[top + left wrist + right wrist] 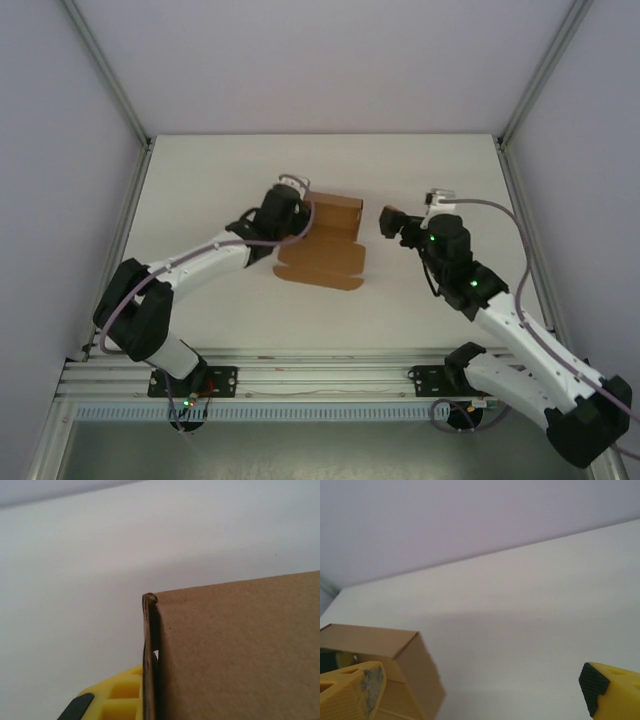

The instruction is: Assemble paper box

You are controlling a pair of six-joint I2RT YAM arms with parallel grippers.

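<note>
The paper box (325, 243) is brown kraft cardboard held up above mid-table, its back walls raised and a flat flap spread toward the front. My left gripper (302, 214) is at the box's left wall and shut on it. In the left wrist view the thin wall edge (149, 650) stands against a yellow finger (117, 695), and a broad brown panel (240, 650) hides the other finger. My right gripper (386, 222) hovers just right of the box, open and holding nothing. Its yellow fingers (350, 692) stand far apart, with the box corner (415, 675) at the lower left.
The white table (440, 170) is bounded by grey enclosure walls and aluminium posts (520, 190) on both sides. An aluminium rail (320, 375) with the arm bases runs along the near edge.
</note>
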